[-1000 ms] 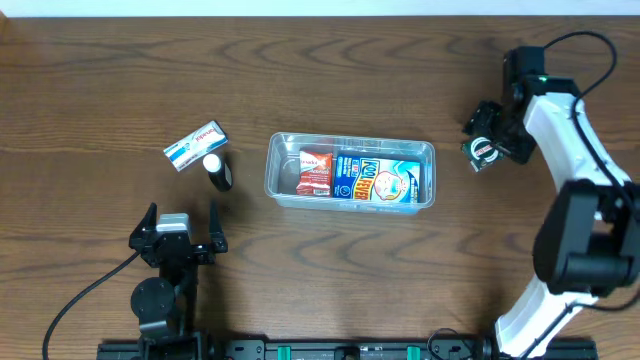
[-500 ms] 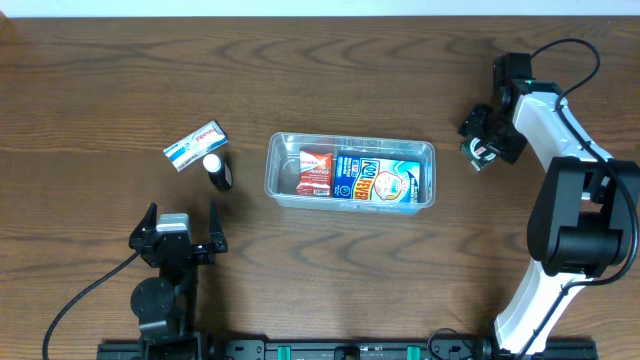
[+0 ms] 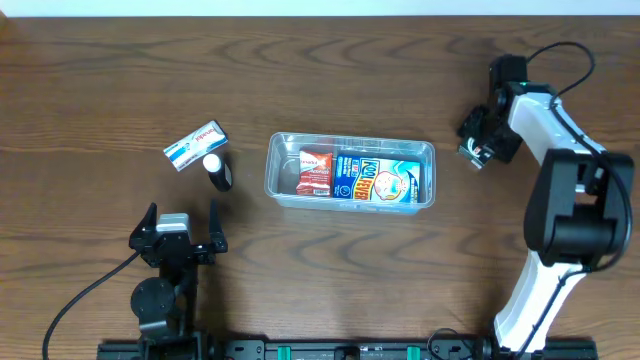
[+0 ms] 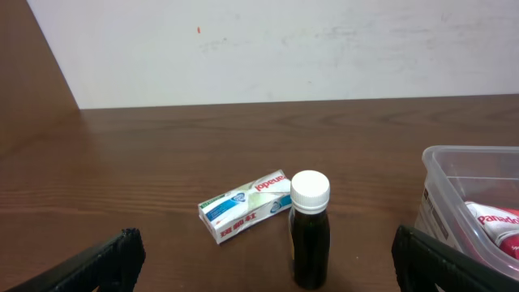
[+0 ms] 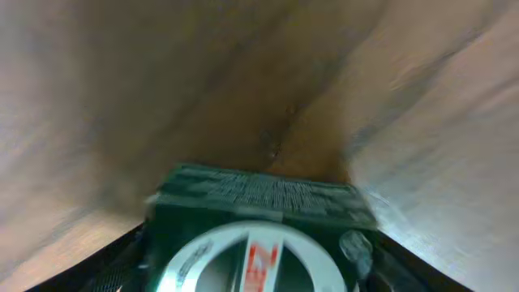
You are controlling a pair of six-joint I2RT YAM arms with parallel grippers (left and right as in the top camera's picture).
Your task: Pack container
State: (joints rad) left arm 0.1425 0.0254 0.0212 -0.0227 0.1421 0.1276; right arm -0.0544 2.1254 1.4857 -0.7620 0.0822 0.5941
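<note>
container [image 3: 350, 140]: clear tub, mid-table, upright
inside: red packet [image 3: 315, 170] at left end, blue packet [image 3: 378, 180] filling the rest
left gripper [image 3: 182, 213]: fingers wide apart, holding nothing, raised above the table at the left
right gripper [image 3: 478, 148]: clamped around green pack [image 5: 259, 235], right of container, apart
loose: white box [image 3: 194, 146], dark bottle [image 3: 216, 170] just beside it, left of container

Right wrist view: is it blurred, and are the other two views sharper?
Right wrist view: heavily blurred; the table grain is smeared, and the green pack with its round white label looks soft. Left wrist view: sharp; the print on the small box and the white-capped bottle are crisp. Overhead view: sharp and evenly lit.
</note>
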